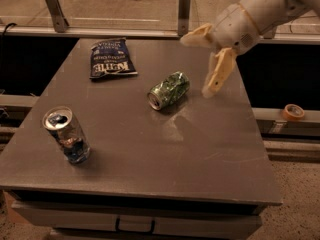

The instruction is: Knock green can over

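Observation:
The green can [169,90] lies on its side near the middle of the grey table [200,149], its silver top facing the front left. My gripper [199,64] hangs above the table just right of the can and apart from it. Its two pale fingers [218,75] are spread wide with nothing between them.
A blue-and-silver can [66,135] stands upright at the front left of the table. A dark blue chip bag [110,58] lies flat at the back left. A roll of tape [293,112] sits on a ledge to the right, off the table.

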You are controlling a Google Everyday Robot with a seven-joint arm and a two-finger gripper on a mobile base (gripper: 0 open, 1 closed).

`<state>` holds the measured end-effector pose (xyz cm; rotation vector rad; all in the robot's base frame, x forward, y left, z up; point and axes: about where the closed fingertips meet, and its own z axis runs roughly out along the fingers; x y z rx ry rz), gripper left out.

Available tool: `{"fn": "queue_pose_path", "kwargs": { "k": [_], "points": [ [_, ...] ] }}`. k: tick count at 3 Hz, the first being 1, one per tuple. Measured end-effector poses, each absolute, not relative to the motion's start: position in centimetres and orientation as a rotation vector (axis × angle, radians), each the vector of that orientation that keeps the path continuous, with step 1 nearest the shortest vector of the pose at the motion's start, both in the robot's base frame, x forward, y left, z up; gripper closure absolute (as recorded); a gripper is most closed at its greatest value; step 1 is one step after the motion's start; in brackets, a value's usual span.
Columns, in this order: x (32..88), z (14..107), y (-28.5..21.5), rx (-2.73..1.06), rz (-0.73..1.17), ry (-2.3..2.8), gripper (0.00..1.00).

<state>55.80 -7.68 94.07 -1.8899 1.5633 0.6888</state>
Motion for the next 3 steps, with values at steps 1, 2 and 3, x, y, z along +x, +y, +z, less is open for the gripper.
{"fn": "queue_pose_path", "kwargs": {
  "k": [1,2,3],
  "points": [
    [60.0,97.7,-13.6,-1.736,0.427,1.622,0.00],
    [63.3,102.6,-20.2,-1.558,0.131,1.655,0.00],
    [63.2,102.0,-19.4,-1.575,0.161,1.653,0.00]
  ]
}}
